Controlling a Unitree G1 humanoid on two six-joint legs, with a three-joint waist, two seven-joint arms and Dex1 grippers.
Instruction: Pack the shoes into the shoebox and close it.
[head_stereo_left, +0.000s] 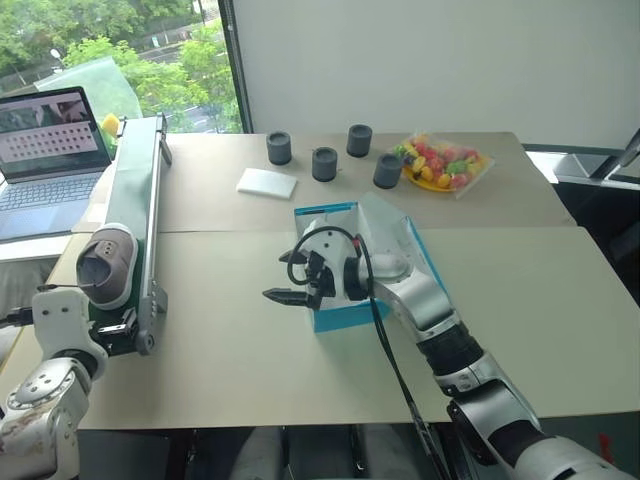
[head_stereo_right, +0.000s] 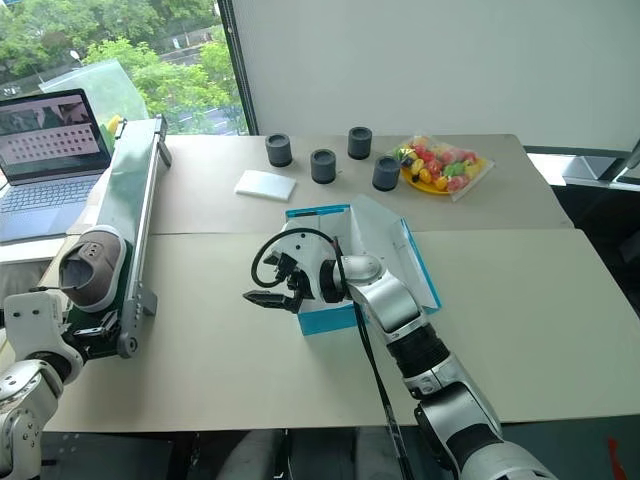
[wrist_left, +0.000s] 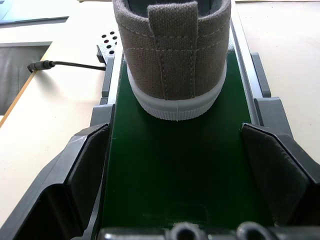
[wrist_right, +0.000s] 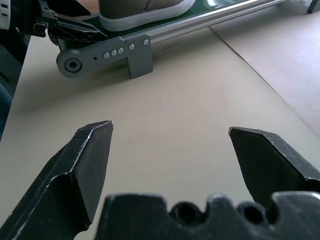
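Landmark: conveyor (head_stereo_left: 135, 230), a narrow green belt in a grey frame running away along the left side of the table (head_stereo_left: 230, 380).

Left gripper (wrist_left: 175, 165): at the conveyor's near end, fingers (wrist_left: 87, 170) spread wide on either side of the belt, nothing between them. Aimed along the belt at the heel of the shoe.

Shoe (head_stereo_left: 105, 262): one taupe sneaker with a whitish sole, upright on the belt near the conveyor's near end, heel facing the left gripper, just beyond its fingertips and not touching them.

Right gripper (head_stereo_left: 285, 297): over bare table right of the conveyor, pointing toward it. Jaws wide apart, empty.

Shoebox (head_stereo_left: 330, 215): bright blue, white inside, lid open, on the table right of the conveyor, partly hidden behind the right gripper and forearm.

Farther, right of the conveyor's far end: white pad (head_stereo_left: 267, 183), four dark cylinders (head_stereo_left: 324, 163), a plate of coloured fruit (head_stereo_left: 442, 165). Laptop (head_stereo_left: 45, 160) left of the conveyor.
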